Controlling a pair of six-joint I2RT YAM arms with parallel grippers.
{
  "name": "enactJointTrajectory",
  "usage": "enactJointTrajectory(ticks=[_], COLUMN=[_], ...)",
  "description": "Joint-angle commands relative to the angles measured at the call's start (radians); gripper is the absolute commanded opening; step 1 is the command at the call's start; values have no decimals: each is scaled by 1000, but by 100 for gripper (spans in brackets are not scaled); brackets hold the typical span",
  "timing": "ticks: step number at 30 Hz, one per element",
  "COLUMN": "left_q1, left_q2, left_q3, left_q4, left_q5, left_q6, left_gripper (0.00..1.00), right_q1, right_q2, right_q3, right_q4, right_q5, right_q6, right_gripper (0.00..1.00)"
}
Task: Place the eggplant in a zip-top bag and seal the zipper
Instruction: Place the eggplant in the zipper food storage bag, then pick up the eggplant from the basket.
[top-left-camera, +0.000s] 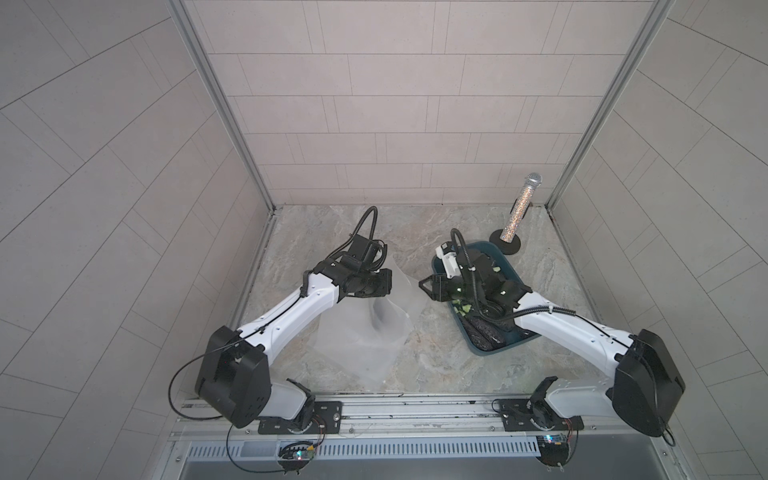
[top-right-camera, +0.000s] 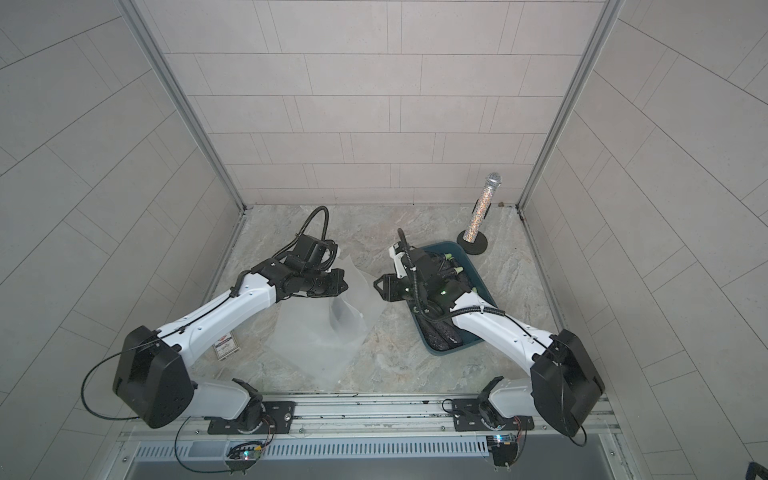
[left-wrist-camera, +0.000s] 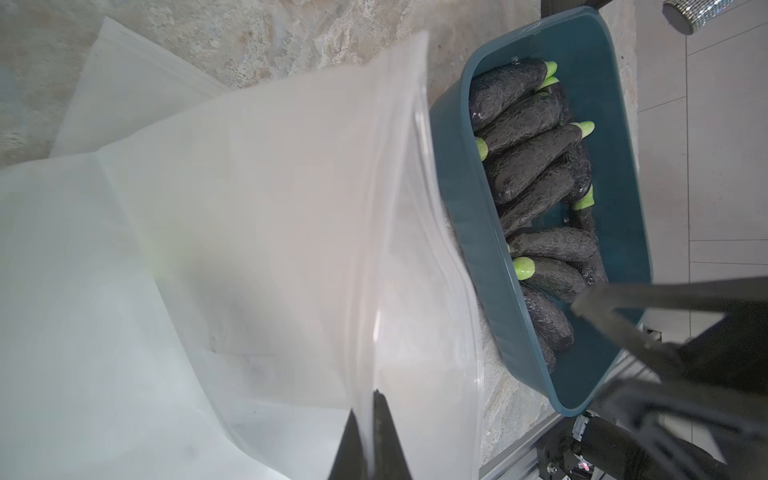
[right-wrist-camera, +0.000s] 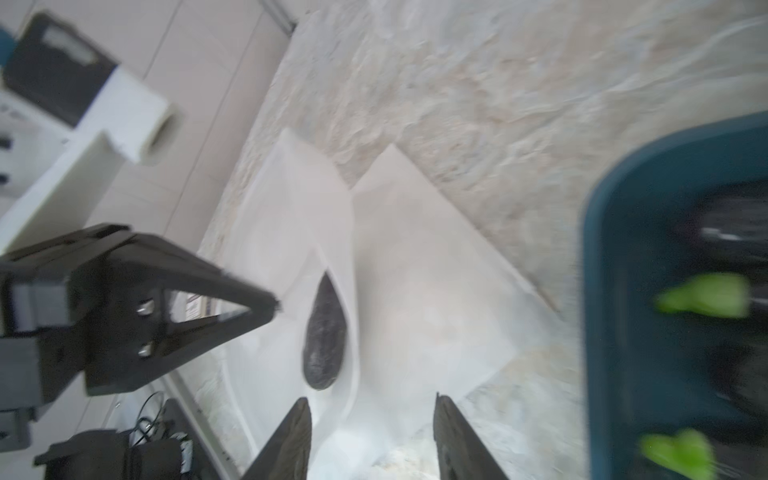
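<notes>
Eggplant (right-wrist-camera: 324, 336) dark, knobbly, teardrop-shaped, apparently inside frosted plastic bag (right-wrist-camera: 415, 270).

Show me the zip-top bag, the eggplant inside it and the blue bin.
zip-top bag (top-left-camera: 357, 353): in a top view, on its flat lower body.
eggplant (right-wrist-camera: 324, 336): right wrist view, middle of its dark skin.
blue bin (left-wrist-camera: 459, 216): left wrist view, on its outer side wall.

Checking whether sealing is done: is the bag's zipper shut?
No, in the right wrist view the mouth of the bag gapes open, with an eggplant showing inside it.
</notes>
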Motion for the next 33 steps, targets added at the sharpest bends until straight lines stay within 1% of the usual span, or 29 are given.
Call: enactJointTrajectory(ticks=[1, 4, 7, 10, 12, 14, 19, 22, 25, 33], left_q1=[3, 4, 4, 2, 0, -2, -15, -19, -20, -24], left_q2=[2, 6, 17, 30, 39, 46, 47, 41, 37, 34], left_q3=[-7, -9, -10, -10, -7, -4, -2, -6, -10, -17], left_q4=[-20, -18, -7, 2, 5, 5, 5, 5, 3, 6], left_q5=[-24, -24, -12, -1, -2, 0, -3, -3, -4, -2], left_q6=[24, 28, 28, 27, 29, 31, 34, 32, 30, 29], left_gripper=[0, 0, 0, 0, 0, 0, 0, 0, 0, 0], right_q1=[-78, -138, -173, -207, -231, -249, -269, -279, -298, -305], right_q2=[-64, -114, -156, -170, -162, -141, -15, 70, 135, 225], right_q3=[-32, -48, -78, -112, -129, -133, -73, -23, 6, 16], right_q4=[-199, -323, -404, -424, -391, -341, -228, -226, -226, -170], right_q5=[87, 154, 214, 234, 234, 232, 239, 281, 271, 281], right_q6=[-50, -90, -111, -102, -79, -47, 24, 67, 106, 163], right_gripper=[50, 51, 52, 52, 52, 52, 52, 52, 50, 50])
